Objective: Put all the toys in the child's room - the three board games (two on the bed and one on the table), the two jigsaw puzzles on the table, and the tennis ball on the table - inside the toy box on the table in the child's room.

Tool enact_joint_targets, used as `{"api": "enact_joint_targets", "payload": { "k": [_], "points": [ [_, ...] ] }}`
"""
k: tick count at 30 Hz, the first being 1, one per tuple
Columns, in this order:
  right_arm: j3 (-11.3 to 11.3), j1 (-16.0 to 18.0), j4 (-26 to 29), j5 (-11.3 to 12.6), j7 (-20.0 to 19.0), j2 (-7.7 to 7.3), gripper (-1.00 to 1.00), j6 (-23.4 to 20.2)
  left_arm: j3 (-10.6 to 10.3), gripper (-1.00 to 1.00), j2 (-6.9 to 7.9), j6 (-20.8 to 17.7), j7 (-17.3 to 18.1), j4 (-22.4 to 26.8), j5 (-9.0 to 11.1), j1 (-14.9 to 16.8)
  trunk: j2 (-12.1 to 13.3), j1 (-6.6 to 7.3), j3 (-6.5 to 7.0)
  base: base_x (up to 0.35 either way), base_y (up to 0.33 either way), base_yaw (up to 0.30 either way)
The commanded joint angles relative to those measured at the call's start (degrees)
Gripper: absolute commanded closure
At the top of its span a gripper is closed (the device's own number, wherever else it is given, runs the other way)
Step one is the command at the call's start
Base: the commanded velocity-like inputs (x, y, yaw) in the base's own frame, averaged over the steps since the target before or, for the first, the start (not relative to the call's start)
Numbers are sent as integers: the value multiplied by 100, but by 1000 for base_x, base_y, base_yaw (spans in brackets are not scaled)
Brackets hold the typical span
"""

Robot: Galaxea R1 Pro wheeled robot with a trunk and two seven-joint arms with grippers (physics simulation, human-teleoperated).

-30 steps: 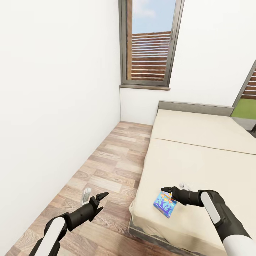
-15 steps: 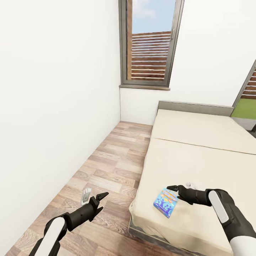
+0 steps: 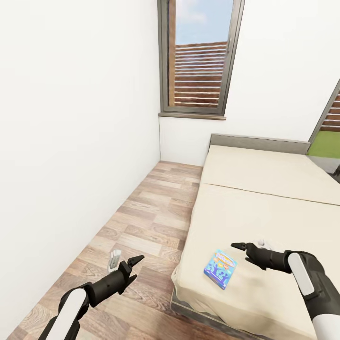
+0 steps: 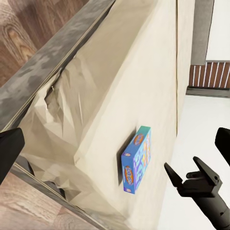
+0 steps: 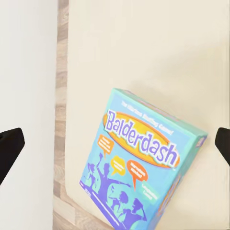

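Note:
A small blue board game (image 3: 220, 268) lies flat near the front left corner of the beige bed (image 3: 264, 212). In the right wrist view its lid (image 5: 143, 163) reads "Balderdash". My right gripper (image 3: 241, 246) hovers open just right of the box, apart from it; its fingertips (image 5: 10, 146) stand wide at both sides of the box in the wrist view. The left wrist view looks along the mattress side at the same box (image 4: 136, 160) and the right gripper (image 4: 191, 178). My left gripper (image 3: 134, 260) hangs open and holds nothing, over the wood floor left of the bed.
A small white-grey piece by my left gripper is part of the arm's wrist. A white wall (image 3: 71, 141) runs along the left. A tall window (image 3: 200, 56) and the grey headboard (image 3: 259, 141) are at the far end.
My right gripper has drawn back to the right, away from the blue board game's edge. The box stays on the bed. The left arm has not moved.

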State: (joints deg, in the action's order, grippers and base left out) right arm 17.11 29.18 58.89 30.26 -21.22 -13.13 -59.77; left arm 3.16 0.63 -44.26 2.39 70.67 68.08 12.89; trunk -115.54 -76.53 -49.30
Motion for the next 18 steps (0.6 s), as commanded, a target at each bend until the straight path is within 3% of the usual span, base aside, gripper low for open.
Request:
{"api": "enact_joint_targets", "payload": {
  "k": [1, 18],
  "points": [
    [13, 4, 1, -53, -58, 2, -100, -23, 10, -100, -1, -30, 25, -1, -17, 3, -2, 1, -5, 0, 0, 0],
    [125, -5, 1, -50, 82, -10, -100, -23, 10, -100, -1, -30, 25, -43, -37, 3, -2, 1, -5, 0, 0, 0]
  ]
}}
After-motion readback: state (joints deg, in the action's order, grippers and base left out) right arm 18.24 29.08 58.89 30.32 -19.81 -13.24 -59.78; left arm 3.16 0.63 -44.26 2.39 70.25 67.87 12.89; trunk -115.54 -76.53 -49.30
